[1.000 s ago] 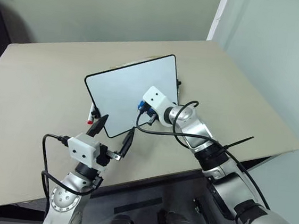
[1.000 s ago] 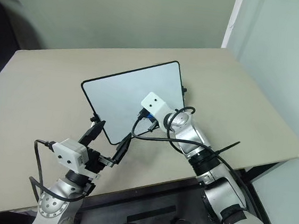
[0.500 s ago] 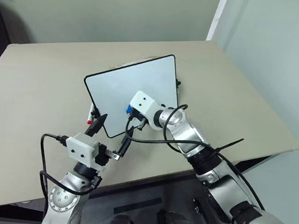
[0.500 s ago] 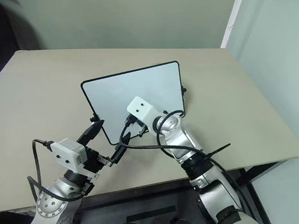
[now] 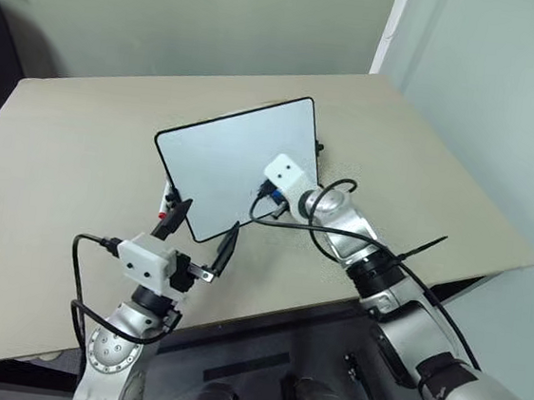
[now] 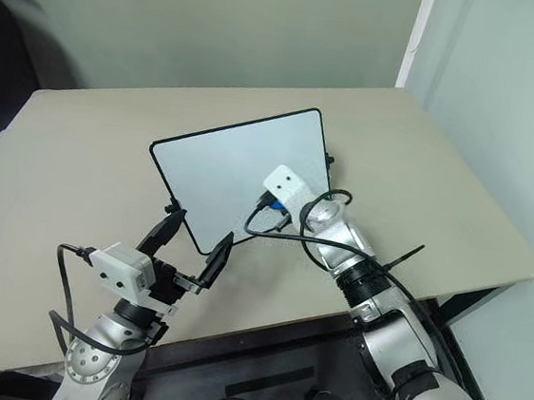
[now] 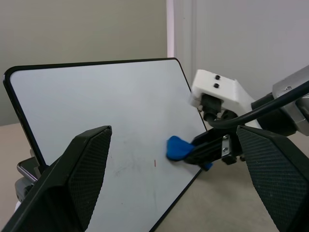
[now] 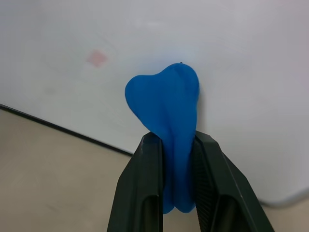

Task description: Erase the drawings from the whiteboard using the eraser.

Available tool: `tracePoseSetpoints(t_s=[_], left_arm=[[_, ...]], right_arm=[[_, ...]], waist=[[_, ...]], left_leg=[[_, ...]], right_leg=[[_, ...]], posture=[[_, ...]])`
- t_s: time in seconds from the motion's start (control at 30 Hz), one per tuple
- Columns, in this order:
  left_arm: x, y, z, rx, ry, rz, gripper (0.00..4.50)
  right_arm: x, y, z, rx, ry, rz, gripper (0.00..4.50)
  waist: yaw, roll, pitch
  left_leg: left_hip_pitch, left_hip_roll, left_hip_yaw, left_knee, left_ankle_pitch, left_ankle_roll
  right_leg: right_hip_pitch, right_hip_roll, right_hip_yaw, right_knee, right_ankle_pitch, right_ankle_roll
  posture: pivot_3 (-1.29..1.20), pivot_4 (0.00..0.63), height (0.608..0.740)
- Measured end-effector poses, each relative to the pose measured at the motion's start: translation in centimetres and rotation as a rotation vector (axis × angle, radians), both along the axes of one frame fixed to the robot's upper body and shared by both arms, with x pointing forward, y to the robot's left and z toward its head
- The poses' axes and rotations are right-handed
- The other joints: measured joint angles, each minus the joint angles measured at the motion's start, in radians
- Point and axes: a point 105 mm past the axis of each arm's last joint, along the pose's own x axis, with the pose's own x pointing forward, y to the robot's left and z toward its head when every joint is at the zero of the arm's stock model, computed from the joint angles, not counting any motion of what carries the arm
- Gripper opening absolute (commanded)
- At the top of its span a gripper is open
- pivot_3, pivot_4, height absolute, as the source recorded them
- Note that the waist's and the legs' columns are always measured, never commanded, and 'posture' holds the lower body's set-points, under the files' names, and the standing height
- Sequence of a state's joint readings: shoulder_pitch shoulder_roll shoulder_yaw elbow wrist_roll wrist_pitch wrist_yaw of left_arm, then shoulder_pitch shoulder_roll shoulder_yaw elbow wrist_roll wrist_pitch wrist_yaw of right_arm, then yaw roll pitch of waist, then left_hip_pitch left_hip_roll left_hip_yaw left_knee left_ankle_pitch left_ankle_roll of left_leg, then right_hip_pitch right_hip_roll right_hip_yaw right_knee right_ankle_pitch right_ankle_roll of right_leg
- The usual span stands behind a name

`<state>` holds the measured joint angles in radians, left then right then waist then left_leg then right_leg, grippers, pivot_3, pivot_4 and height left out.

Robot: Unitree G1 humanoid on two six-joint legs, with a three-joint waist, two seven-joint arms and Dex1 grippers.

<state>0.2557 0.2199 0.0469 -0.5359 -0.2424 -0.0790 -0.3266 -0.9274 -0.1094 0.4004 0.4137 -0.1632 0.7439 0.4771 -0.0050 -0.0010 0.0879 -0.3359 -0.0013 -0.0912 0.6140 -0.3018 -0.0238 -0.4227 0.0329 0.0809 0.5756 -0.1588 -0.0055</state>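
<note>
The whiteboard (image 5: 234, 154), white with a thin black frame, stands tilted on the table. My right gripper (image 8: 177, 140) is shut on the blue eraser (image 8: 166, 104), whose tip rests against the board near its lower right edge (image 7: 177, 147). A short red tick of the drawings (image 7: 154, 163) sits just beside the eraser, with faint smears around it; in the right wrist view it is a pale pink spot (image 8: 97, 58). In front of the board's near edge my left gripper (image 5: 203, 233) hangs open, holding nothing.
A white marker with a red cap (image 5: 162, 210) lies by the board's lower left corner, partly hidden by it. The beige table (image 5: 71, 151) spreads wide to the left and behind the board; its right edge (image 5: 519, 255) drops off near a pale wall.
My right gripper swept the eraser left across the lower part of the board, then back right to near the lower right edge. The left arm stayed still.
</note>
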Motion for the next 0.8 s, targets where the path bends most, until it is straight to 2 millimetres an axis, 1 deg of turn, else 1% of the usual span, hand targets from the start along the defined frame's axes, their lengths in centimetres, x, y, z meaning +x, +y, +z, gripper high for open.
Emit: tracePoseSetpoints(t_s=[0.13, 0.17, 0.3, 0.5, 0.67, 0.8], left_arm=[[0.1, -0.1, 0.2, 0.001, -0.007, -0.003, 4.50], [0.1, -0.1, 0.2, 0.002, -0.009, -0.004, 4.50], [0.2, -0.1, 0.3, 0.002, -0.009, -0.004, 4.50], [0.2, -0.1, 0.2, 0.000, -0.004, -0.002, 4.50], [0.2, -0.1, 0.1, -0.002, 0.000, 0.000, 4.50], [0.1, 0.0, -0.1, -0.003, 0.009, 0.005, 4.50]], right_arm=[[0.2, -0.7, -0.2, -0.015, 0.005, -0.026, 0.48], [0.3, -0.8, -0.2, -0.018, 0.004, -0.027, 0.48], [0.2, -0.7, -0.3, -0.027, -0.002, -0.023, 0.48], [-0.4, 0.9, -0.3, -0.030, -0.003, 0.027, 0.48], [-1.4, 3.1, -0.4, -0.033, -0.007, 0.099, 0.48], [-1.8, 3.8, -0.3, -0.043, -0.014, 0.133, 0.48]], waist=[[-0.001, 0.000, 0.000], [-0.001, -0.001, 0.000], [-0.001, -0.001, 0.000], [-0.009, -0.001, 0.000], [-0.017, -0.001, 0.000], [-0.018, -0.001, 0.000]], left_leg=[[0.000, 0.000, 0.000, 0.000, 0.002, 0.002], [0.001, 0.000, 0.000, 0.000, 0.006, 0.009], [0.002, 0.000, 0.000, 0.000, 0.006, 0.010], [0.003, 0.000, 0.001, -0.001, 0.005, 0.009], [0.004, 0.001, 0.001, -0.002, 0.005, 0.009], [0.005, 0.001, 0.001, -0.002, 0.005, 0.008]], right_leg=[[-0.001, 0.000, 0.000, 0.001, 0.001, 0.000], [-0.001, 0.000, 0.000, 0.001, 0.001, 0.000], [-0.001, 0.000, 0.000, 0.001, 0.003, 0.001], [-0.001, 0.000, 0.000, 0.000, 0.003, 0.001], [-0.001, 0.002, 0.000, 0.000, 0.003, 0.001], [-0.004, 0.002, 0.000, 0.000, 0.003, 0.001]], posture=[[0.00, 0.150, 0.739], [0.00, 0.150, 0.739], [0.00, 0.150, 0.739], [0.00, 0.150, 0.739], [0.00, 0.150, 0.739], [0.00, 0.150, 0.739]])
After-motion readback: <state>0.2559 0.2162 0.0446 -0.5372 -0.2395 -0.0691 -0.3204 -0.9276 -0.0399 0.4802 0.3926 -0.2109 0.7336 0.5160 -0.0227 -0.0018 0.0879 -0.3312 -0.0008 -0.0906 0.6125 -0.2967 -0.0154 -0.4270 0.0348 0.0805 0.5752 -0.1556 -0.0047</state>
